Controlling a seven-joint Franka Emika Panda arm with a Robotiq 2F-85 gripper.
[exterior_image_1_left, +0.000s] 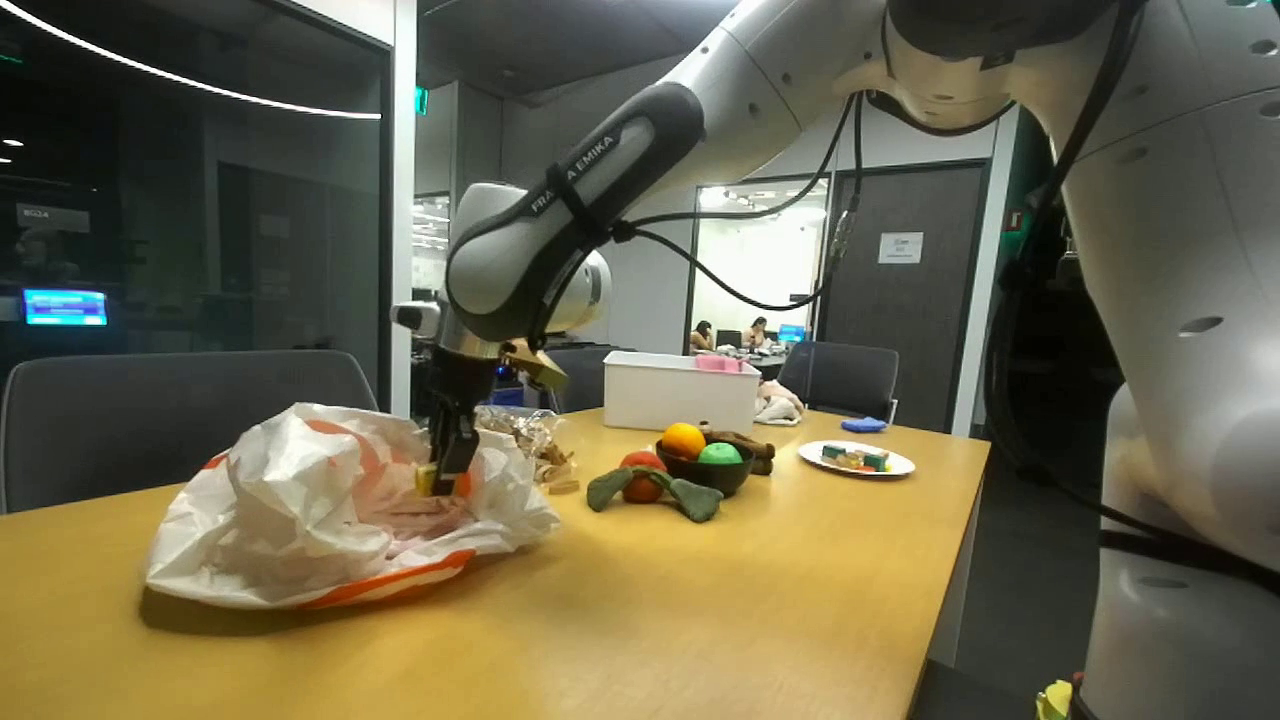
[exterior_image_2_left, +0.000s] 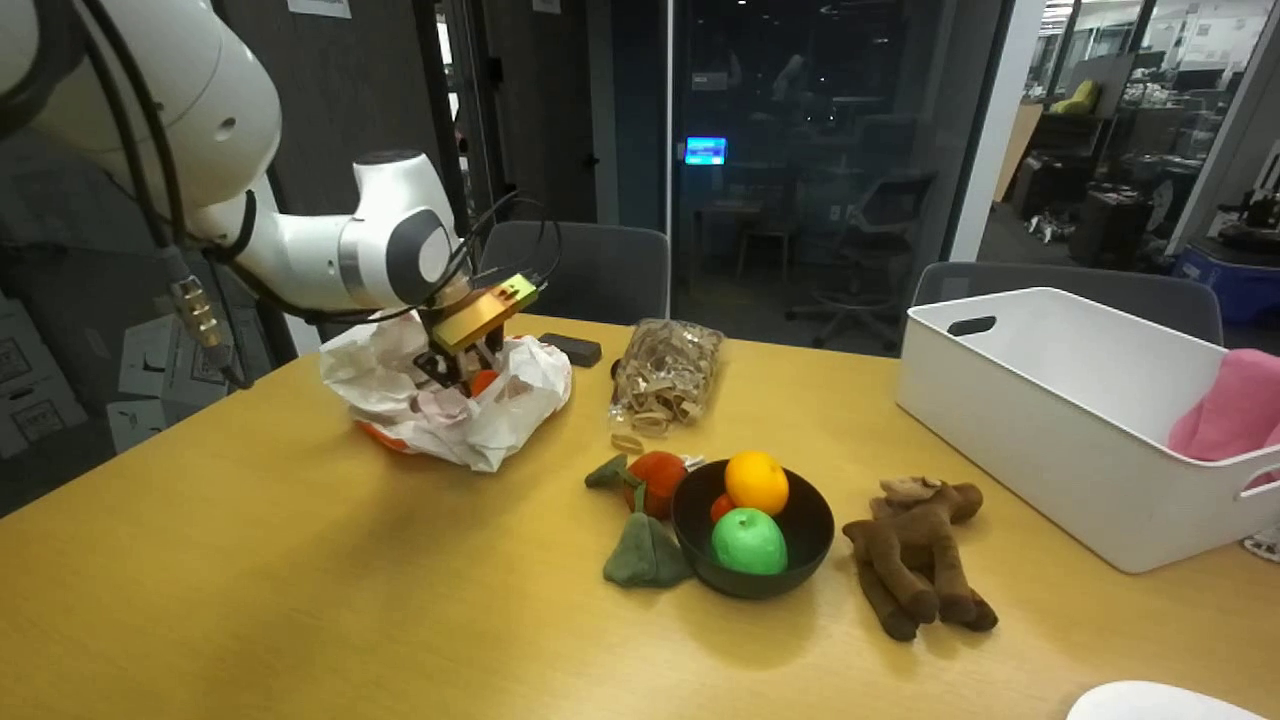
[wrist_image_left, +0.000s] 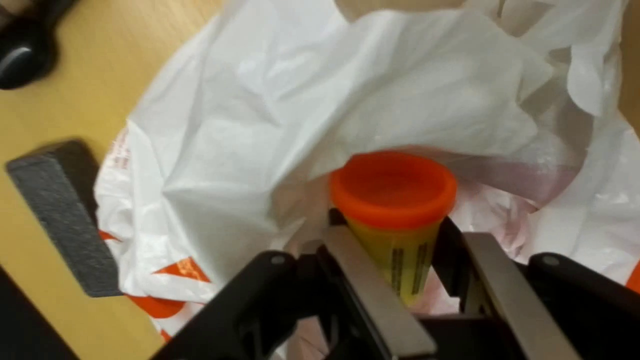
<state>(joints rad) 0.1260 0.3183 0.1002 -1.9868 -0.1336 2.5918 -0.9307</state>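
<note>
A small yellow tub with an orange lid stands between the fingers of my gripper in the wrist view. One finger presses against each side of it, just under the lid, so the gripper is shut on it. Around the tub lies a crumpled white plastic bag with orange print, its mouth open and pinkish inside. In both exterior views the gripper reaches down into that bag; the tub's orange lid shows beside the fingers. The tub's base is hidden.
A dark block and a clear packet of brown pieces lie near the bag. Farther off are a black bowl of toy fruit, an orange plush with green leaves, a brown plush animal, a white bin and a plate.
</note>
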